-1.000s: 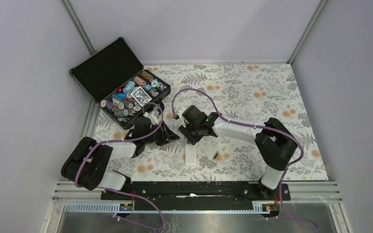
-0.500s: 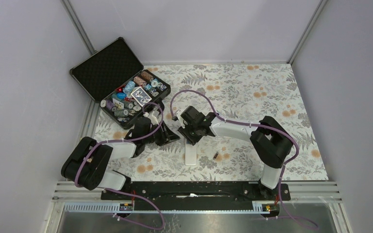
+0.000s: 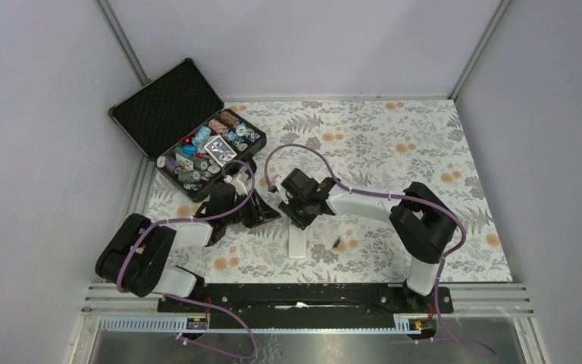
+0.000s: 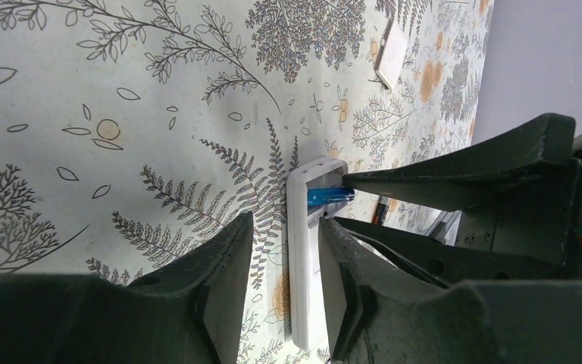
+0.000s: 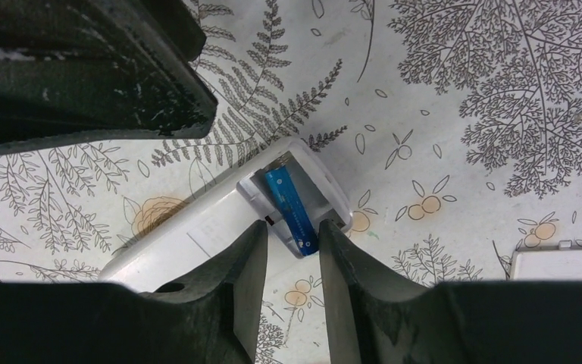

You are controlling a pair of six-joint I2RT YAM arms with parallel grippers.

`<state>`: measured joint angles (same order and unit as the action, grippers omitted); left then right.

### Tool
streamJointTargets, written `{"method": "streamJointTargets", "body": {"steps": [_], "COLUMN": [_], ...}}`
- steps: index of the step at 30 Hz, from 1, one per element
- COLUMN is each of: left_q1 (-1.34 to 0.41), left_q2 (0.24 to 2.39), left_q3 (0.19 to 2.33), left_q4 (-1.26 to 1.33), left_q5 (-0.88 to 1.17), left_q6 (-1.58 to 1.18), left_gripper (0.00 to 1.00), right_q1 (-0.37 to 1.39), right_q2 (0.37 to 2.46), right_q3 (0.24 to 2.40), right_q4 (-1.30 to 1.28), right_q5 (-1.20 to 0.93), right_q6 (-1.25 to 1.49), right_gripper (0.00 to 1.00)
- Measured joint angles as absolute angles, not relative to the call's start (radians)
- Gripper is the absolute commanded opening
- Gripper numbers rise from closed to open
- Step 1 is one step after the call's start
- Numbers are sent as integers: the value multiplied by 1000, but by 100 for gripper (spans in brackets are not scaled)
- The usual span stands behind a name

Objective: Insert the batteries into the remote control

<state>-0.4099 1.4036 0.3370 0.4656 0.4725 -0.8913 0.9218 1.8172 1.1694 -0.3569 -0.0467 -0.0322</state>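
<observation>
1. Between the two arms, near the middle of the floral tabletop (image 3: pixel 394 144), sits the remote control (image 5: pixel 212 227). It is a small white handset with its plain back turned toward the right wrist camera and its battery bay uncovered.
2. Inside that bay the blue battery (image 5: pixel 292 205) lies slanted, bright against the white shell, with its lower end at the bay's open edge.
3. The right pincer (image 5: pixel 293 225) has a finger on either side of the battery's lower end. One finger touches it and a thin gap shows at the other, so it cannot be told whether the pincer is squeezing.
4. The left pincer (image 4: pixel 286 221) hangs just short of the remote's thin white edge. Neither finger is against the edge, so it is not holding the remote.
5. The dark reddish battery (image 3: pixel 336 243) lies alone on the tabletop, near a flat white piece (image 3: pixel 297 243).
6. An open black case (image 3: pixel 168 106) of thread spools and other small things stands at the far left corner.
</observation>
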Motion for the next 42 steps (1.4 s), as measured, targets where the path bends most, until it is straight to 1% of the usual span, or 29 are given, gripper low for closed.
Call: {"method": "streamJointTargets", "body": {"steps": [7, 15, 22, 23, 34, 42], "left_q1": [-410, -410, -410, -410, -410, -410], "left_q2": [1404, 1404, 1405, 1406, 1411, 1440], "left_q3": [337, 337, 337, 337, 337, 337], "left_q4": [465, 465, 466, 466, 467, 482], "left_q5": [472, 472, 473, 473, 476, 492], "left_q6": [-891, -891, -891, -891, -891, -892], "left_gripper": [39, 39, 39, 39, 39, 39], "right_q1": [937, 948, 949, 949, 954, 955], "right_q2": [1817, 1817, 1817, 1817, 1804, 1775], "right_q3": [1166, 1166, 1166, 1166, 1174, 1173], "right_q4": [-355, -355, -354, -355, -420, -459], "right_q5": [-37, -28, -28, -27, 36, 68], "right_q6": [-42, -44, -40, -38, 5, -15], "right_gripper": [35, 20, 1, 0, 0, 0]}}
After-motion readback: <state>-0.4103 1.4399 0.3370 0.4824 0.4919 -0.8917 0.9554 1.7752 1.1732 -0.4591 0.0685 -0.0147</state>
